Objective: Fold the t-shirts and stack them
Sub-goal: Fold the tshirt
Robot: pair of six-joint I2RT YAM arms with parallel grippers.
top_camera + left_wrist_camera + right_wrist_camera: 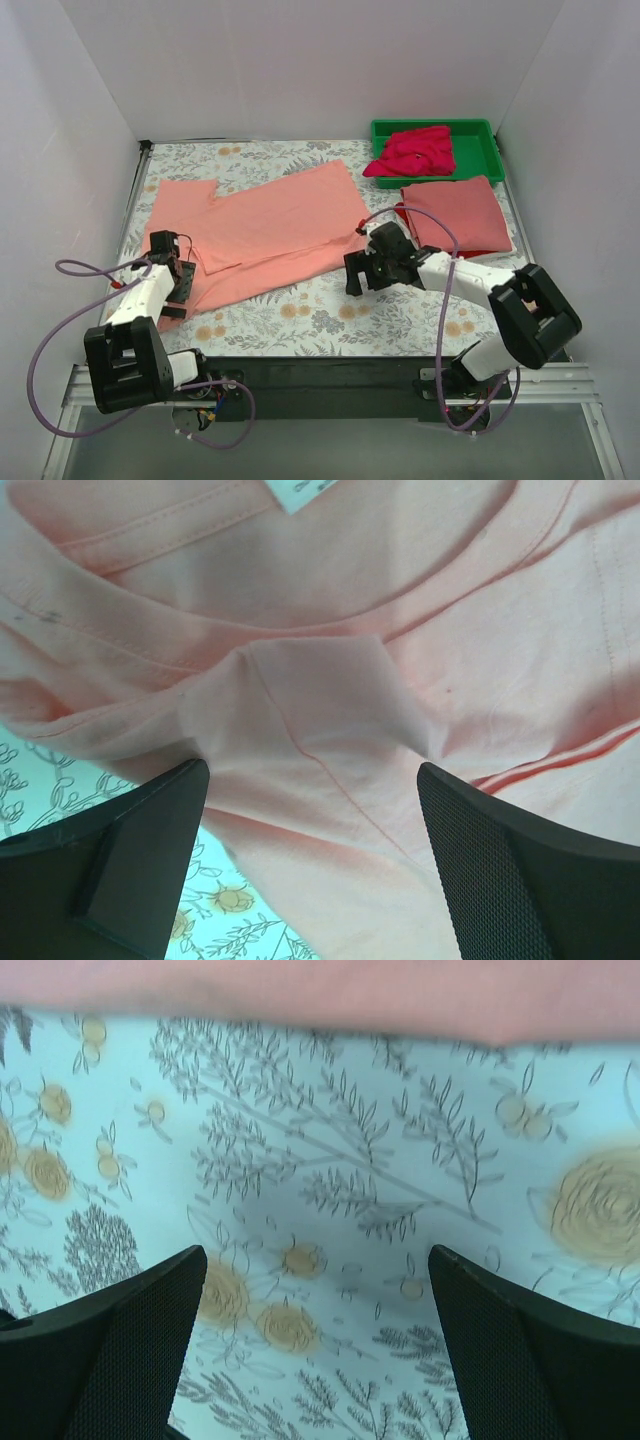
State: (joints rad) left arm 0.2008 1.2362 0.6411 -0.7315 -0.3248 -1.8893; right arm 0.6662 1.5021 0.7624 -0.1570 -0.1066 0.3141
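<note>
A light salmon-pink t-shirt [265, 228] lies spread across the middle of the table. My left gripper [176, 280] hovers open over its near-left part. In the left wrist view the left gripper [312, 815] stands wide above the rumpled collar area of the shirt [330, 710], with nothing pinched. My right gripper [358, 275] is open just off the shirt's near right edge. In the right wrist view the right gripper [315, 1305] is over bare floral cloth, with the shirt's hem [320, 990] along the top. A dusty rose t-shirt [455, 210] lies folded on a red one [482, 253]. A magenta t-shirt [412, 152] lies crumpled.
A green plastic tray [482, 150] at the far right corner holds the crumpled shirt. The table is covered with a floral cloth [320, 315]. White walls close in the left, back and right sides.
</note>
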